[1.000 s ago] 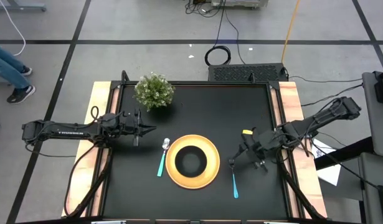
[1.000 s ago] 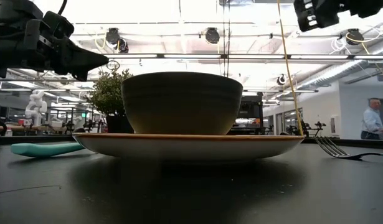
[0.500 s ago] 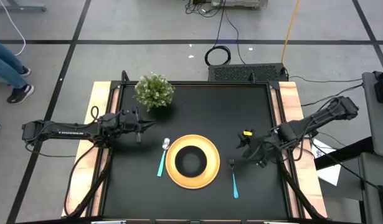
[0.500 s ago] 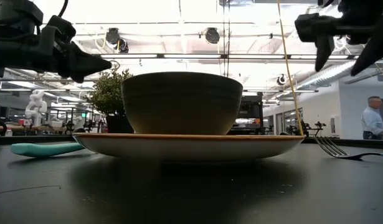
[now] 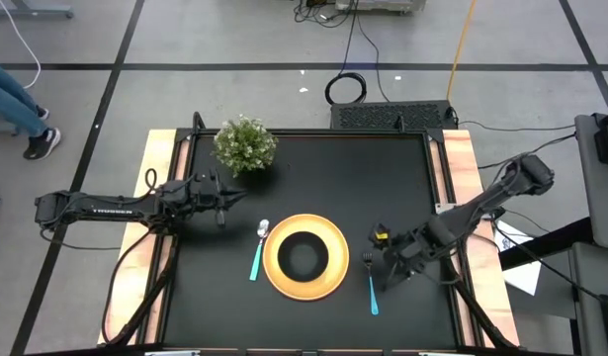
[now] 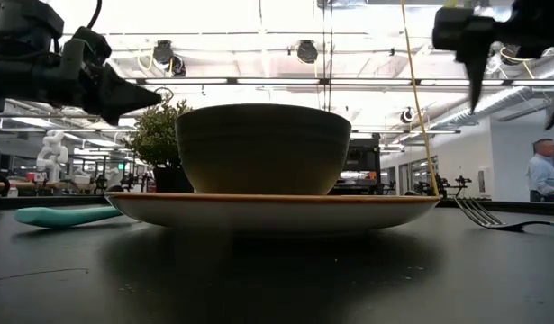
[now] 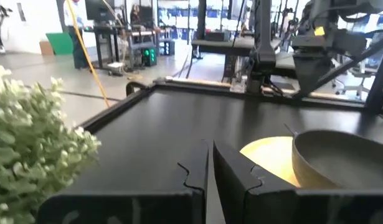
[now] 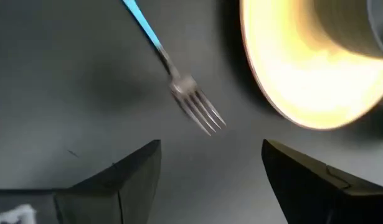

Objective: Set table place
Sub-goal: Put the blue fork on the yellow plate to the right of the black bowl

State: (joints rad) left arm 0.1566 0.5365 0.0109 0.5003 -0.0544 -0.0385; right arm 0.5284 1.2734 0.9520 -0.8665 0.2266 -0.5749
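High view showed the right pincer [image 5: 390, 272] spread wide above the fork [image 5: 371, 282], beside the plate [image 5: 305, 256] holding the bowl [image 5: 304, 255] on the table [image 5: 333, 168], probably to grip it, while the left pincer [image 5: 224, 206] waited shut.

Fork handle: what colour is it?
Light blue-teal; the fork shows it best in the high view, lying right of the plate.
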